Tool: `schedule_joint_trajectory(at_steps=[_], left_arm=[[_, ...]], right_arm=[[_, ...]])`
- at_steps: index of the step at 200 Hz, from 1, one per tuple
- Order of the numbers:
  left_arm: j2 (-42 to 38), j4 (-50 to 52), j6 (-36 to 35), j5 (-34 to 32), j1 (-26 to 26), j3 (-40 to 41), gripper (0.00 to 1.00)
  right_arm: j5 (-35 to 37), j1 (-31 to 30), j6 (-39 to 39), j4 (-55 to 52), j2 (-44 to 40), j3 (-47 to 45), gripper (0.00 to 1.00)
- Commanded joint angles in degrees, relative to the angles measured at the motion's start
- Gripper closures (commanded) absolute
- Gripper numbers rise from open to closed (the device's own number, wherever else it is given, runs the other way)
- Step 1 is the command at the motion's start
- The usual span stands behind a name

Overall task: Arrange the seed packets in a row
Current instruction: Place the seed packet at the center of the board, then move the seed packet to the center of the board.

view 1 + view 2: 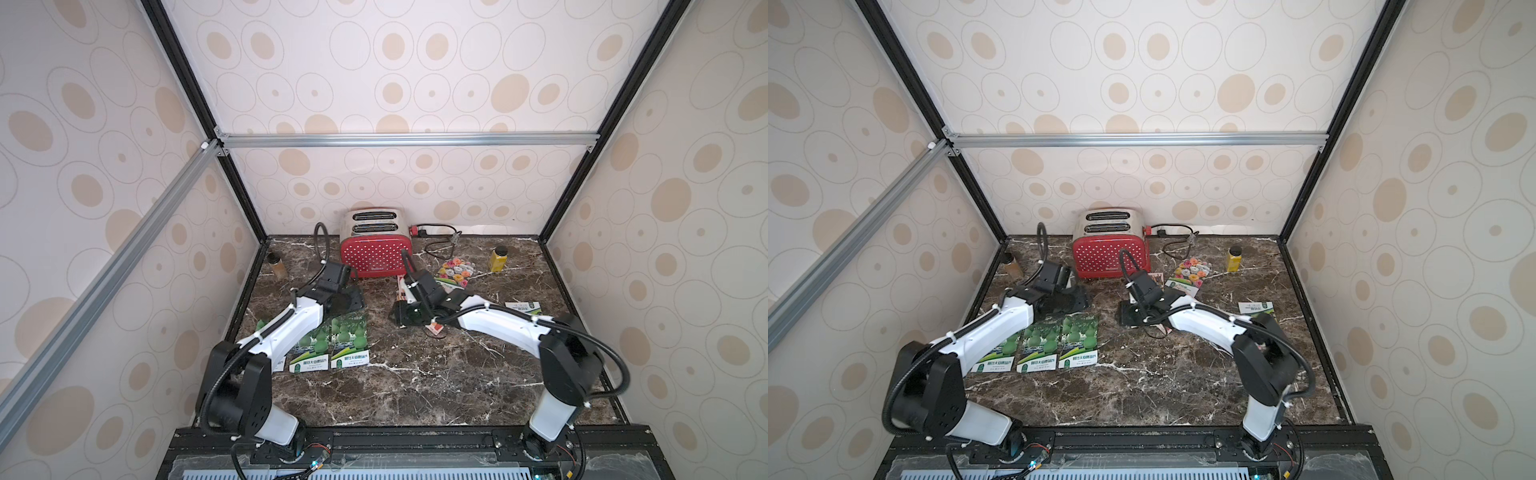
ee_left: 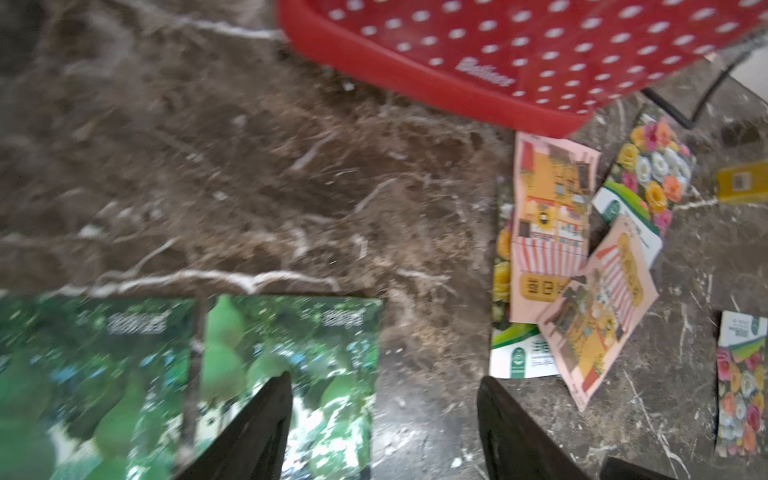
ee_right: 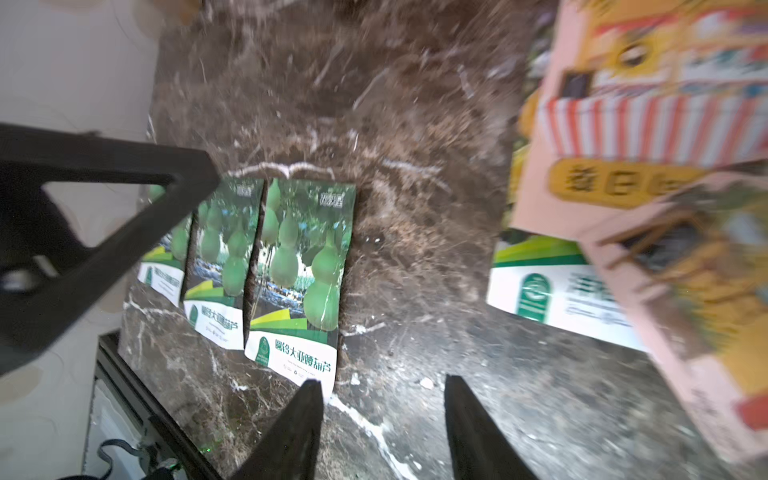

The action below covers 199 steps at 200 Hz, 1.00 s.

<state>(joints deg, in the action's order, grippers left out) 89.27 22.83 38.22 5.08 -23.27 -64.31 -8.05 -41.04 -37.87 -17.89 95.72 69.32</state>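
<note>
Left claw (image 2: 385, 377) and right claw (image 3: 383, 379) gape empty; gourd packets (image 1: 1042, 343) already rowed; next, probably pinch peach packet (image 2: 548, 216) before toaster (image 2: 519, 41).

The green gourd packet (image 3: 297, 274) says 圆铃大亚腰葫芦 on its white band. The toaster (image 2: 540, 50) has a white script logo, too blurry to spell.

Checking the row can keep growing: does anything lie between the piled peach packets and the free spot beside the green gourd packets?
Nothing visible does. In the right wrist view only bare marble tabletop separates the nearest green gourd packet from the peach shop-print packets. Those overlap each other and lie on a flower packet.
</note>
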Motion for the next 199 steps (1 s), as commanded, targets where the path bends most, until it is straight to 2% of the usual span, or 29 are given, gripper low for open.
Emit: schedule_joint_trajectory(at_steps=[1,51,90,108,141,157,170,199], left_arm=[[6.7,-0.9,-3.0,0.5,-4.7,-8.0,0.32],[19.6,0.1,-4.3,1.5,-10.7,-21.1,0.3],[25.9,2.0,-5.3,2.6,-13.8,-29.5,0.3],[29.9,2.5,-6.5,3.3,-16.3,-35.3,0.3],[41.9,7.0,-7.3,7.1,-21.2,-51.5,0.3],[46.5,8.0,-7.1,9.0,-22.9,-57.0,0.3],[49.2,8.3,-7.0,10.4,-24.0,-60.5,0.3],[53.8,8.7,-6.8,12.7,-25.7,-66.3,0.29]], right_arm=[[2.0,7.6,1.1,-3.6,-5.7,-7.7,0.47],[-7.4,27.5,2.6,-1.1,-19.5,-22.5,0.45],[-9.1,37.2,4.8,-2.9,-22.5,-25.6,0.45],[-8.1,41.6,6.0,-4.1,-21.6,-25.8,0.45],[-6.4,50.0,8.5,-7.0,-17.5,-23.7,0.44],[-3.4,53.3,9.5,-8.8,-16.0,-22.6,0.43],[-3.9,56.2,9.6,-9.0,-15.7,-22.9,0.43],[1.6,57.9,10.7,-11.9,-17.0,-23.4,0.38]])
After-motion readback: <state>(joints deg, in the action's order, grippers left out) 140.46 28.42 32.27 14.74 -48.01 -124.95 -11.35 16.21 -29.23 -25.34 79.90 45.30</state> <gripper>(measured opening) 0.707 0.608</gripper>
